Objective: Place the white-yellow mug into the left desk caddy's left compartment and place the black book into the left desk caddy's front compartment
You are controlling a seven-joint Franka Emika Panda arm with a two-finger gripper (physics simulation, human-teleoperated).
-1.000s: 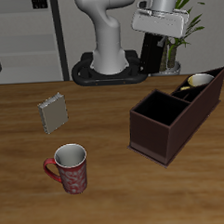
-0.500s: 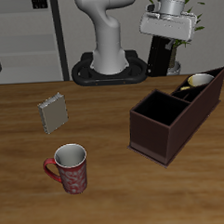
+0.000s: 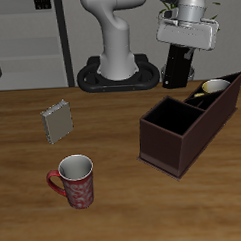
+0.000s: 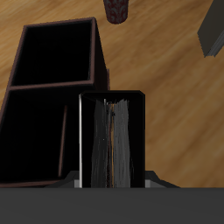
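the desk (image 3: 128, 217) carries everything. on it stands the left desk caddy (image 3: 185, 129), a long dark-brown box set at an angle, its large square section open and dark. the white-yellow mug (image 3: 213, 88) sits inside the caddy's smaller end section, farther back, with only its pale rim and yellowish body showing above the wall. above the caddy's back end, the end effector (image 3: 180, 44) hangs in the air clenched on the black book (image 3: 176, 67), which hangs upright below it, clear of the caddy. the wrist view looks down the book's page edge (image 4: 114, 144) with the caddy's compartments (image 4: 54, 96) beneath. nearer the desk's front edge stands a red patterned mug (image 3: 76, 181). farther back from it, a small grey booklet (image 3: 59, 122) stands tilted.
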